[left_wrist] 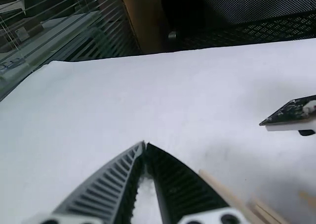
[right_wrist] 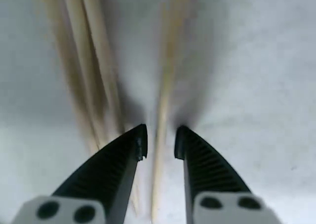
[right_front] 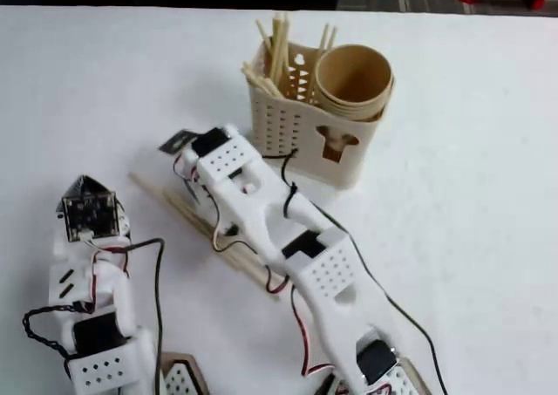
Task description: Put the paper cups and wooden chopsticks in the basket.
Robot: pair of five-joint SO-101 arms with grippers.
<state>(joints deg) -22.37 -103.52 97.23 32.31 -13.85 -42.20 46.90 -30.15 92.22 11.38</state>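
A cream perforated basket (right_front: 288, 133) stands at the table's back centre. It holds stacked paper cups (right_front: 353, 81) and several upright wooden chopsticks (right_front: 277, 51). More chopsticks (right_front: 166, 199) lie on the table in front of it, partly hidden under the right arm. My right gripper (right_wrist: 160, 137) is low over them and open. One chopstick (right_wrist: 165, 85) runs between its fingertips, and the others (right_wrist: 89, 61) lie just beside one finger. My left gripper (left_wrist: 145, 146) is shut and empty, hovering over bare table near the front left, its tip (right_front: 87, 184) short of the chopsticks' (left_wrist: 224, 192) end.
The white table (right_front: 471, 194) has free room to the right of the basket and at the far left. The right arm's camera board (left_wrist: 291, 112) sticks out near the left gripper. Cables trail along both arms. A dark chair back stands beyond the table edge.
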